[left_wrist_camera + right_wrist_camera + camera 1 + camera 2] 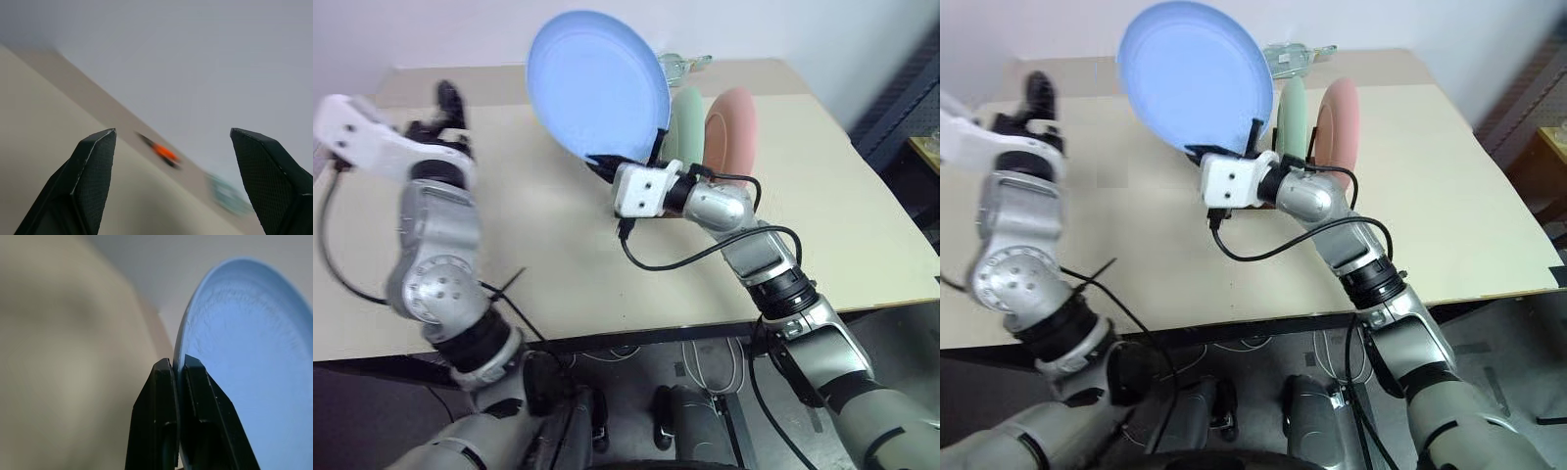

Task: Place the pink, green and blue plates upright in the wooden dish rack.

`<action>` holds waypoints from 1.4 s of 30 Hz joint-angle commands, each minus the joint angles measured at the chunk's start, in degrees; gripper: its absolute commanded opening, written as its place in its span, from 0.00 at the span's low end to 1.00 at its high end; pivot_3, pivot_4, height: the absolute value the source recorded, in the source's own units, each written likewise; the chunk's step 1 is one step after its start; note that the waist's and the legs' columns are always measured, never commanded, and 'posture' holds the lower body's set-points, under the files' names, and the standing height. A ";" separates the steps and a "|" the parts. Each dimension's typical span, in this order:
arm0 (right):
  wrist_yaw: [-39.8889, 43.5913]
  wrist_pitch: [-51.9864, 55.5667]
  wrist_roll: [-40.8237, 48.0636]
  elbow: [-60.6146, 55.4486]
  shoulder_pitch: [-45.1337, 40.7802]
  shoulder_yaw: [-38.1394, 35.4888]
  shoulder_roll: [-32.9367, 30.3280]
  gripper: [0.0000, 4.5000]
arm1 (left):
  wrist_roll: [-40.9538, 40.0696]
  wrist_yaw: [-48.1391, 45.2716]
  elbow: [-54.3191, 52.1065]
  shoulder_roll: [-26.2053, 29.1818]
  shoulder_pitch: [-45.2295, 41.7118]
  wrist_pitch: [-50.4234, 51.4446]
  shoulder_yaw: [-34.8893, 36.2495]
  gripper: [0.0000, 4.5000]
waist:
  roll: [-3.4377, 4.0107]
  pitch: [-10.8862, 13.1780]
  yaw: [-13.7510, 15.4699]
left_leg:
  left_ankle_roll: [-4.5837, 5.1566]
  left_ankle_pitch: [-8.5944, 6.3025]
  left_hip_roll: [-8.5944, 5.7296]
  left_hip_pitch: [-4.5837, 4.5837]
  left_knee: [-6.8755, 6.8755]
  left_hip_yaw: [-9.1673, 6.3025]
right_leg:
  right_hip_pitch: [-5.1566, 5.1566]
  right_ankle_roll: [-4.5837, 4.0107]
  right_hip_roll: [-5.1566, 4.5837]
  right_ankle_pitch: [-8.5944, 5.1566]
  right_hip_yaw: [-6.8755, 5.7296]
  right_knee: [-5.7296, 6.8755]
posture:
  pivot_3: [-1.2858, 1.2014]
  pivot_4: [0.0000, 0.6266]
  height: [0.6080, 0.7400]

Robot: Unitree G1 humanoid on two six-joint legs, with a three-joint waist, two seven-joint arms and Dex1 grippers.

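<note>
My right gripper (178, 363) is shut on the lower rim of the blue plate (597, 83), holding it tilted up in the air over the back of the table. Just right of it, the green plate (686, 122) and the pink plate (732, 127) stand upright side by side. The wooden dish rack is hidden behind my right hand and these plates. My left gripper (450, 103) hangs over the table's far left, well away from the plates. In the left wrist view its fingers (93, 166) stand wide apart with nothing between them.
The beige table (862, 225) has its front edge close to me and its right edge near a dark piece of furniture (911, 108). A clear glassy object (1288, 59) lies at the table's far edge behind the plates. A black cable (705, 257) loops off my right wrist.
</note>
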 commanded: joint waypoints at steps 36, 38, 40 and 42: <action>-25.22 49.82 50.36 -3.07 -8.24 -23.27 11.30 0.64 | 23.43 -31.10 6.45 13.03 27.88 -13.43 -31.22 0.90 | 0.05 -0.06 0.07 | -0.42 0.26 0.04 -0.10 -0.81 0.31 | -0.68 -0.41 0.00 -0.01 0.17 0.06 | 0.52 0.24 1.00; -18.28 43.40 41.05 -7.68 -6.05 -14.55 5.24 0.74 | 23.69 -31.15 6.01 12.76 28.17 -13.30 -31.32 0.90 | 0.05 -0.06 0.24 | -0.42 0.26 0.04 -0.11 -0.81 0.31 | -0.69 -0.41 -0.01 -0.01 0.17 0.06 | 0.52 0.24 1.00; -11.56 35.26 32.49 -12.37 -3.08 -8.28 -1.59 0.74 | 23.95 -31.25 5.43 12.46 28.49 -13.14 -31.38 0.90 | 0.04 -0.06 0.34 | -0.38 0.24 0.03 -0.11 -0.81 0.31 | -0.68 -0.39 -0.03 -0.02 0.17 0.02 | 0.52 0.24 1.00; -7.36 29.10 27.68 -15.62 0.10 -7.45 -7.50 0.74 | 24.11 -31.43 5.20 12.38 28.82 -13.17 -31.18 0.90 | 0.03 -0.07 0.41 | -0.36 0.23 0.01 -0.11 -0.79 0.31 | -0.65 -0.36 -0.05 -0.04 0.17 0.00 | 0.52 0.24 1.00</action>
